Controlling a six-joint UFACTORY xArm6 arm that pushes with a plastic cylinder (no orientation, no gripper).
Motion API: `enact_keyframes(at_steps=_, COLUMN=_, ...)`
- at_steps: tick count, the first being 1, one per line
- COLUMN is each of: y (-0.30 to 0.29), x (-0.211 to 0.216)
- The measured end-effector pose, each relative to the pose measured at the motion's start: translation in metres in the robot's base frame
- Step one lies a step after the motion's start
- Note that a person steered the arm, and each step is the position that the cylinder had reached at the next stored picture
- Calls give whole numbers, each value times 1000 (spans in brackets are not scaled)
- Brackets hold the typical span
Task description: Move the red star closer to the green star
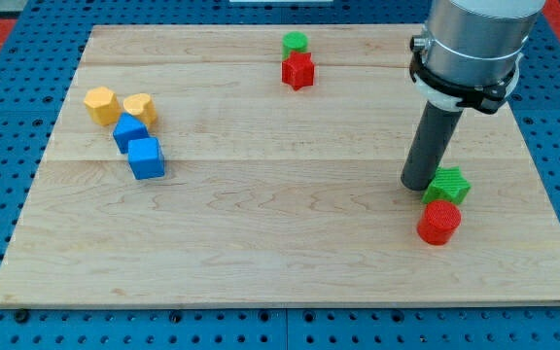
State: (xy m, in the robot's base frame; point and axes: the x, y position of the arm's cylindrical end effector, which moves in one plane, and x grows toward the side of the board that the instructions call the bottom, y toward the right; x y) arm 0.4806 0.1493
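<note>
The red star (298,70) lies near the view's top centre, touching a green round block (295,43) just above it. The green star (448,185) lies at the view's right, with a red round block (439,222) touching it just below. My tip (417,184) stands on the board right beside the green star's left side, far to the lower right of the red star.
At the view's left lie a yellow hexagon block (100,104), a yellow heart-like block (140,108) and two blue blocks (130,131) (146,157) in a cluster. The wooden board (261,243) lies on a blue pegboard.
</note>
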Motion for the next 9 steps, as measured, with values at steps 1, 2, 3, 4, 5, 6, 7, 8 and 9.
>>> enact_keyframes(at_steps=1, y=-69, x=-41)
enact_keyframes(at_steps=2, y=-163, x=-78)
enact_keyframes(at_steps=3, y=-224, x=-138)
enact_keyframes(at_steps=4, y=-227, x=-203)
enact_keyframes(at_steps=5, y=-135, x=-216)
enact_keyframes(at_steps=6, y=-32, x=-184)
enact_keyframes(at_steps=7, y=-24, x=-125)
enact_keyframes(at_steps=8, y=-43, x=-168)
enact_keyframes(at_steps=9, y=-34, x=-213)
